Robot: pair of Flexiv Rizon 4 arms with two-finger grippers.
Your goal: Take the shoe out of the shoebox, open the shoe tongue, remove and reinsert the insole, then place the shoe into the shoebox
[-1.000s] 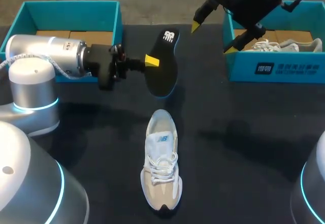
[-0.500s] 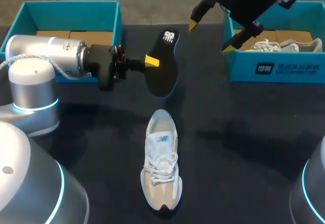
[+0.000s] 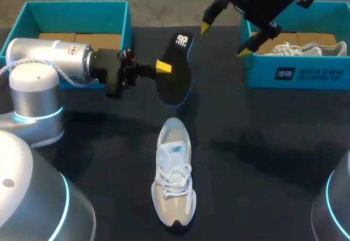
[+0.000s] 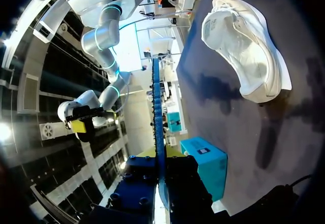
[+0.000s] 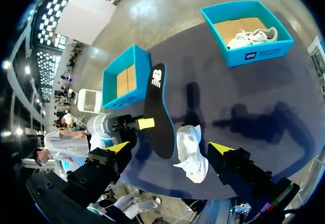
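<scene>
Head view: left gripper point(image 3: 163, 65) pinching flat black insole point(image 3: 176, 74); white mesh lace-up sneaker point(image 3: 174, 178) lying on black table point(image 3: 262, 153); right gripper point(image 3: 224, 39) hovering spread by teal shoebox point(image 3: 298, 76) holding another white shoe point(image 3: 303, 48). Left wrist view: insole showing edge-on, a thin blue line. Right wrist view: second teal box point(image 5: 118, 102) showing brown cardboard floor.

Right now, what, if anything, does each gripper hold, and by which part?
Left gripper holds the black insole by one long edge, about mid-length. Right gripper is open and holds nothing.

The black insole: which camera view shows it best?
Head view: the insole shows face-on, whole, pinched by the left gripper. The right wrist view also shows it whole, more slanted. The left wrist view shows only its thin edge.
</scene>
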